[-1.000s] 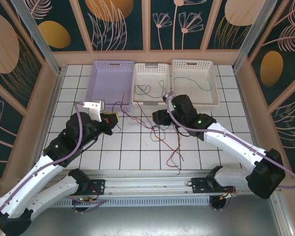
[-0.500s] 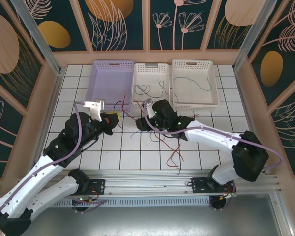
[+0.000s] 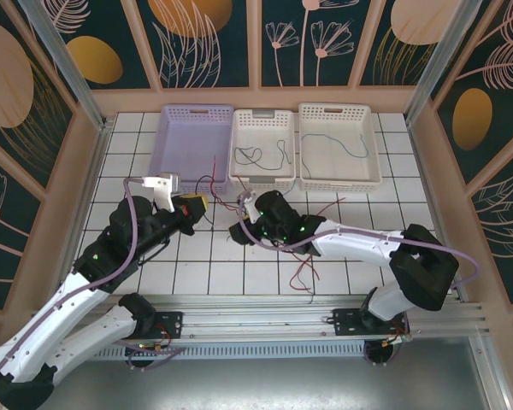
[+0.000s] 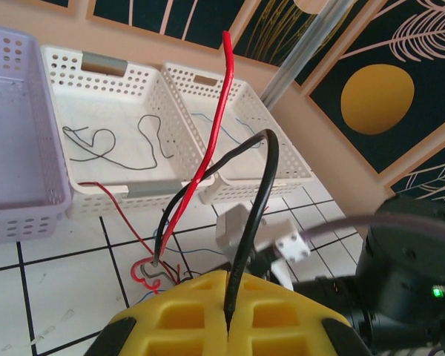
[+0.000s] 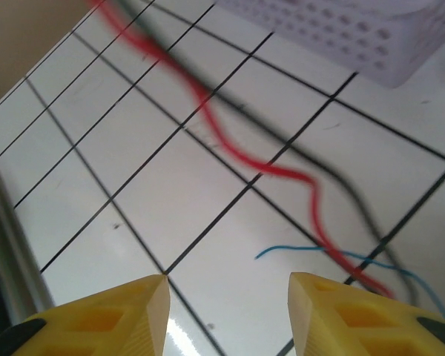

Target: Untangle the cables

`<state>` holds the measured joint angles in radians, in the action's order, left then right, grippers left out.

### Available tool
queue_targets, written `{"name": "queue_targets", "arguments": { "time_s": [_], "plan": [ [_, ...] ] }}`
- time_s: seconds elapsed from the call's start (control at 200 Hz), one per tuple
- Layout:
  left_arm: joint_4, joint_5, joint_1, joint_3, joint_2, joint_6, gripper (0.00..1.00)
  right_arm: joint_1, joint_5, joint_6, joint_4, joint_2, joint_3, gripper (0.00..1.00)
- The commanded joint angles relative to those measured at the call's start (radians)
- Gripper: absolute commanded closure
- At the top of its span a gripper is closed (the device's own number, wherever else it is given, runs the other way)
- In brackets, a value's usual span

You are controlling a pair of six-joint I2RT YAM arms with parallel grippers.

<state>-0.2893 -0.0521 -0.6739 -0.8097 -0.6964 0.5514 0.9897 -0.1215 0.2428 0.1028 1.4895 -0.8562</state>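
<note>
Pinches thin black wire [image 4: 261, 185] in closed yellow-padded left gripper [image 4: 228, 326], anchoring it; hovers yellow-tipped right gripper [image 5: 230, 297], spread wide, over thin red, black and blue tangled cables [image 5: 200, 93] just before white perforated plastic basket [image 3: 265, 128], presumably to tease one loose.

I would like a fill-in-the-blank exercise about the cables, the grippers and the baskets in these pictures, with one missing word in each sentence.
1. The thin cable clamped by the left gripper is ____ in colour.
2. The right gripper hovers above the tiles with its jaws ____.
3. The wire lying in the right white basket is ____ in colour.
4. The leftmost basket is ____ in colour.

Missing words: black; open; blue; purple.
</note>
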Motion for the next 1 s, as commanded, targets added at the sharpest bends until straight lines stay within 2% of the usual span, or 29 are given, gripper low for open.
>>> {"name": "queue_targets", "arguments": {
  "time_s": [0.0, 0.235, 0.586, 0.791, 0.876, 0.916, 0.996],
  "plan": [
    [0.042, -0.015, 0.005, -0.002, 0.001, 0.013, 1.00, 0.009, 0.038, 0.004, 0.053, -0.006, 0.008, 0.54],
    [0.030, -0.014, 0.004, -0.001, 0.008, 0.015, 1.00, 0.011, 0.185, -0.005, 0.059, 0.026, -0.019, 0.54],
    [0.033, -0.022, 0.005, -0.001, -0.002, 0.017, 1.00, 0.013, 0.261, -0.026, 0.067, 0.110, -0.081, 0.54],
    [0.044, -0.035, 0.004, 0.003, -0.006, 0.024, 1.00, 0.015, 0.376, -0.037, 0.087, 0.131, -0.093, 0.53],
    [0.052, -0.041, 0.004, 0.006, -0.006, 0.028, 1.00, 0.013, 0.356, -0.042, 0.113, 0.150, -0.099, 0.53],
    [0.053, -0.040, 0.004, 0.005, -0.007, 0.029, 1.00, 0.016, 0.340, -0.045, 0.112, 0.164, -0.111, 0.56],
    [0.045, -0.035, 0.005, -0.001, -0.007, 0.027, 1.00, 0.015, 0.301, -0.047, 0.115, 0.175, -0.118, 0.74]
  ]
}}
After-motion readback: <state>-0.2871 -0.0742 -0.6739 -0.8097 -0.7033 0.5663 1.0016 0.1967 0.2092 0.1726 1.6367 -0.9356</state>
